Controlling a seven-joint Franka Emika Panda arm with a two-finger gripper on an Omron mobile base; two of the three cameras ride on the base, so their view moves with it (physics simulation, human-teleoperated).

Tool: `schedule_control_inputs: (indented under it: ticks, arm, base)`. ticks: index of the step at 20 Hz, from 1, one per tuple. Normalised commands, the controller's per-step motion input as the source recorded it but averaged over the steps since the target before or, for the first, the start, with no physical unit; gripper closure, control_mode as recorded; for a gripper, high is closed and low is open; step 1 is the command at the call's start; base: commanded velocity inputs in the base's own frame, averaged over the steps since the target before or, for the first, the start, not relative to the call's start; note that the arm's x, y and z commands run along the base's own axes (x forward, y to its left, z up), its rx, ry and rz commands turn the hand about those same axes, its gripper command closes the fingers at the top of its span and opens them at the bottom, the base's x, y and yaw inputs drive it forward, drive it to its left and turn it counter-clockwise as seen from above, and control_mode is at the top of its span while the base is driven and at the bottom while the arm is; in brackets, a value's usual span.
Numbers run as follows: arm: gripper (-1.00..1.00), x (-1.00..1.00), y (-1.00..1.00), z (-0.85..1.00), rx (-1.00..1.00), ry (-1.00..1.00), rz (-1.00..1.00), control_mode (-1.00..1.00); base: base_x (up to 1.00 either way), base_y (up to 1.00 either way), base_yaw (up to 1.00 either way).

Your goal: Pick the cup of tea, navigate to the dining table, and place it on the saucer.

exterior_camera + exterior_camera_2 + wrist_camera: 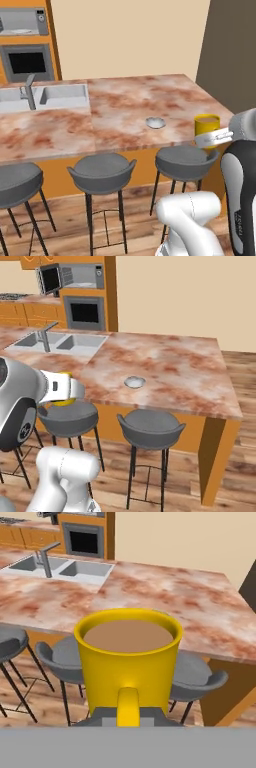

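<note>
The glossy yellow cylindrical cup of tea (128, 662), smooth brown liquid to its rim, hangs upright in the fingers (215, 137) above a grey moulded stool (186, 161), short of the marbled reddish-cream tabletop (125, 105). The fingers pinch it. The shallow round pale saucer (156, 122) sits near the tabletop's front edge.

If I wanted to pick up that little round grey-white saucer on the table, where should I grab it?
Probably by its raised rim, coming straight down from above. The small round grey-white saucer lies flat and shallow on the reddish-brown and cream marbled stone dining table, so its sides offer little to pinch. One of the fingers would go inside the rim and one outside.
</note>
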Motion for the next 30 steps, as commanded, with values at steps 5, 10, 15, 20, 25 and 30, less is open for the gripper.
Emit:
schedule_control_inputs:
  ticks: [5, 10, 15, 20, 25, 30]
  arm:
    - [1.0, 0.0, 0.0, 0.0, 0.0, 0.0, 0.0, 1.0]
    - [1.0, 0.0, 0.0, 0.0, 0.0, 0.0, 0.0, 1.0]
    - [1.0, 0.0, 0.0, 0.0, 0.0, 0.0, 0.0, 1.0]
    - [1.0, 0.0, 0.0, 0.0, 0.0, 0.0, 0.0, 1.0]
    - [1.0, 0.0, 0.0, 0.0, 0.0, 0.0, 0.0, 1.0]
    - [1.0, 0.56, -0.09, 0.0, 0.0, 0.03, 0.05, -1.0]
  base:
    - [0.89, 0.47, -0.14]
    - [0.99, 0.3, -0.17]
    - [0.41, 0.15, -0.07]
    - [0.0, 0.0, 0.0]
    - [0.0, 0.0, 0.0]
    - [0.11, 0.0, 0.0]
